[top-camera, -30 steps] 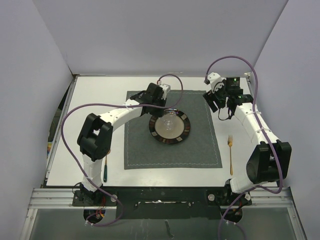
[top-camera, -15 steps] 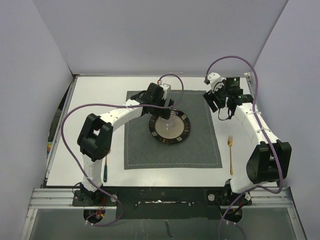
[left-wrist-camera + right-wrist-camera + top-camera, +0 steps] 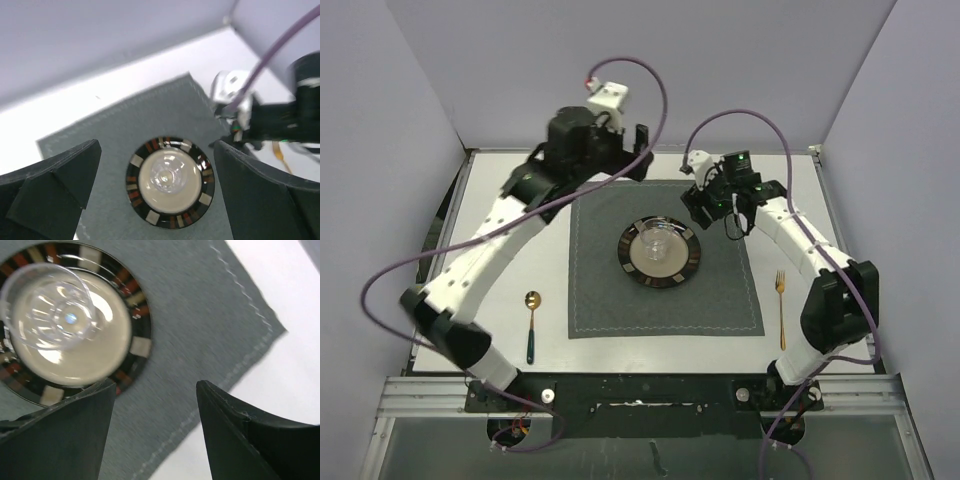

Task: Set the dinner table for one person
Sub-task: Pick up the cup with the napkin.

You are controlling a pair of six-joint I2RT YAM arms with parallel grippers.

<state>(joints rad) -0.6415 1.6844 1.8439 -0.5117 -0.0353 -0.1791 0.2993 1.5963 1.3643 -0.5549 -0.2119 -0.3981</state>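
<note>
The dinner table [image 3: 650, 355] has a placemat [image 3: 620, 300] at its middle, with white margin showing on every side. The plate [image 3: 692, 265] on the placemat holds a glass [image 3: 658, 245], probably upright. The right claw [image 3: 155, 385], spread and empty just beside it, could clip the rim and topple it. The left claw [image 3: 156, 150] hangs high, also spread and empty. Fork [image 3: 781, 300] and spoon [image 3: 532, 320] flank the placemat, apart from it.

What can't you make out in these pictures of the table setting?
- Clear glass tumbler on the round black-rimmed plate: rim up or down is unclear in every view, being transparent.
- Thin gold metal fork: left wrist view, blurred and mostly behind the right arm.
- Plate, right wrist view: cut by the left edge, partly covered by a finger of the right gripper.
</note>
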